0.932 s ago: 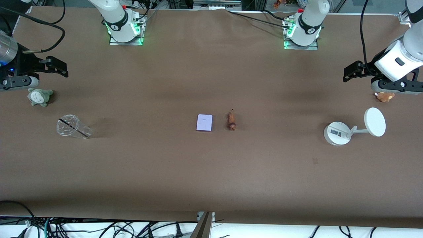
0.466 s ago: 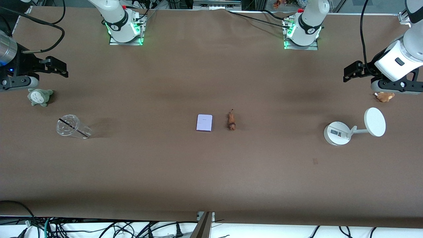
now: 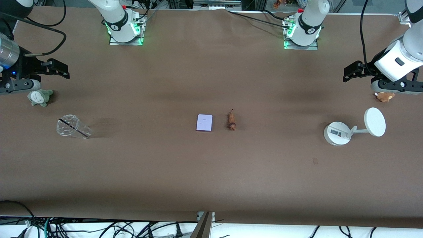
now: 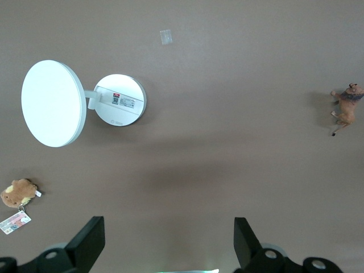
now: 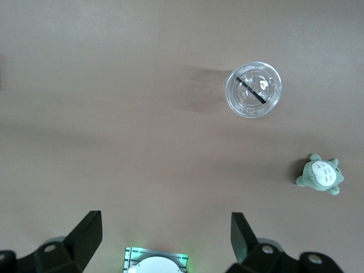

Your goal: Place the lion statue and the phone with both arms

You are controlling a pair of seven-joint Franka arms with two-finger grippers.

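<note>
Both grippers spread wide, empty: left gripper over table's 3 o'clock edge, right gripper over 9 o'clock edge. Phone lying flat and lion statue standing at centre, just beside each other. Risks: arms crowding there; fingers slipping off thin phone or knocking tiny lion.

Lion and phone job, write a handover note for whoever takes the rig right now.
Left gripper: open, empty, up over its end of the table near the white stand.
Right gripper: open, empty, over its end near the green plush.
Phone and lion: side by side mid-table, lion toward the left arm's end.
Done: nothing.
Left: pick and place both.
</note>
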